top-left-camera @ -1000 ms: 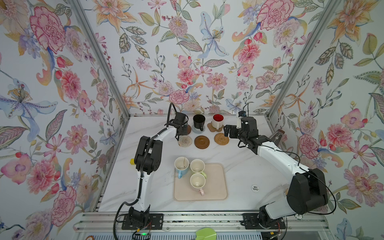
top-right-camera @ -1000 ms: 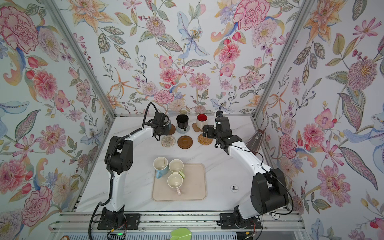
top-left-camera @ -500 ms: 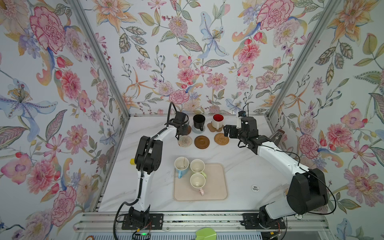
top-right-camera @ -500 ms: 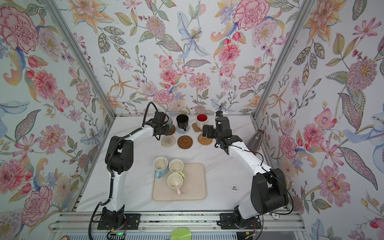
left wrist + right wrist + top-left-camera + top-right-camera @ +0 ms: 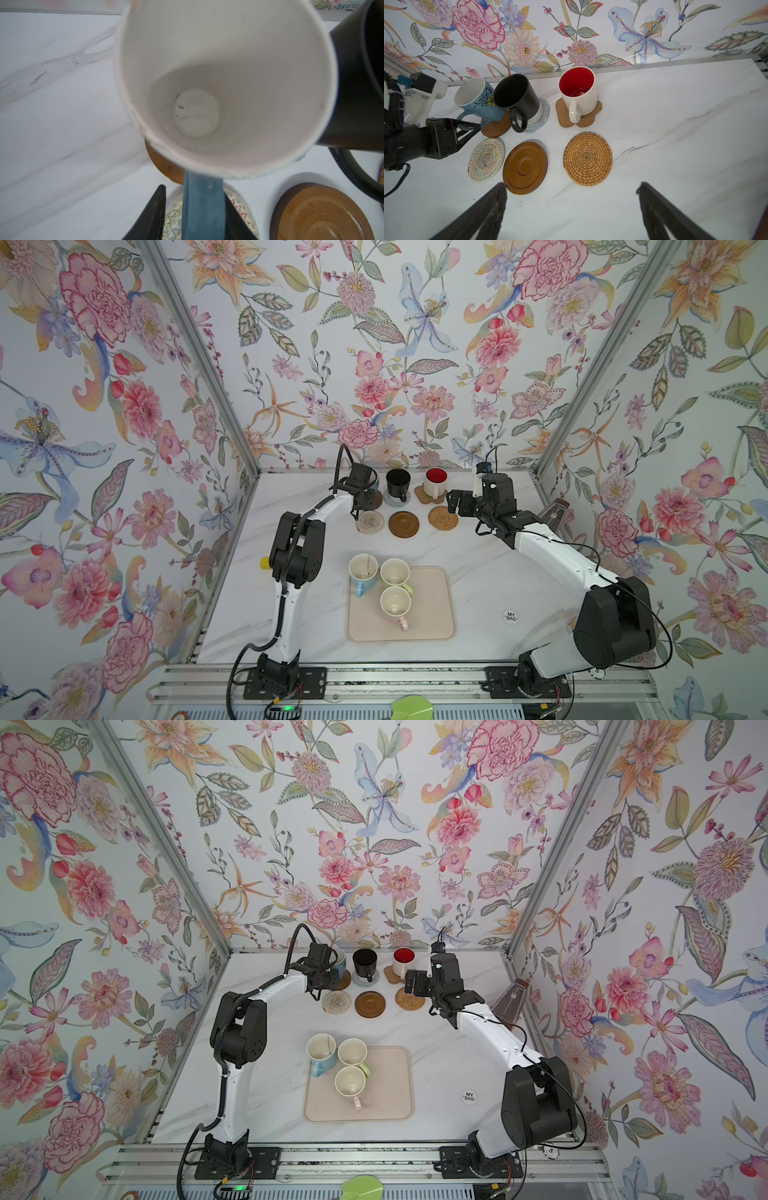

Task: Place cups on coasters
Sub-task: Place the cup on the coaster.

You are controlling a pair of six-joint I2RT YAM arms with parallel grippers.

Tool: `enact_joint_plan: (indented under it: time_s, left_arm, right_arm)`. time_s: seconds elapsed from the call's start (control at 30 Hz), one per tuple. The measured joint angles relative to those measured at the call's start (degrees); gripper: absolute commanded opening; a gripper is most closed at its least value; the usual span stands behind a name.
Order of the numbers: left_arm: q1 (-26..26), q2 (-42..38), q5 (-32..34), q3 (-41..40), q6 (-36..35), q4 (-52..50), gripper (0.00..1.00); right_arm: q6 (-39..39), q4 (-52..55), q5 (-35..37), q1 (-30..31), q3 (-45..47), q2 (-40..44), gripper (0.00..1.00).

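Blue mug [image 5: 481, 104] upright, handle toward the left tool [image 5: 194, 195]

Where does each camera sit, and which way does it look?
Top views: high in front, looking down at the table and back wall; both arms show.
Left wrist: on left arm, looking into the blue mug; fingers flank its handle.
Right wrist: on right arm, facing the back wall over coasters; open fingers show.
Shared: both wrist views show the black mug.
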State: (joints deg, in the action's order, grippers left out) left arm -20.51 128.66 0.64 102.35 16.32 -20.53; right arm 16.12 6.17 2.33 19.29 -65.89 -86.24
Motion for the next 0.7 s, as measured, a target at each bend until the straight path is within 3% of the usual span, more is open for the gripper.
enact_joint_plan:
  time_s: [0.17,0.43,0.7]
  left_arm:
    - [0.0,0.0,0.0,0.0,0.0,0.1,0.55]
    - [0.0,-0.8,0.0,-1.2,0.1,1.2,0.93]
    - [0.0,-5.0,0.0,-4.1,0.0,1.8,0.99]
  right_arm:
    - [0.0,0.0,0.0,0.0,0.0,0.0,0.99]
    - [0.0,0.0,0.0,0.0,0.0,0.0,0.99]
    - [0.5,0.0,-0.4,0.0,0.0,0.0,0.99]
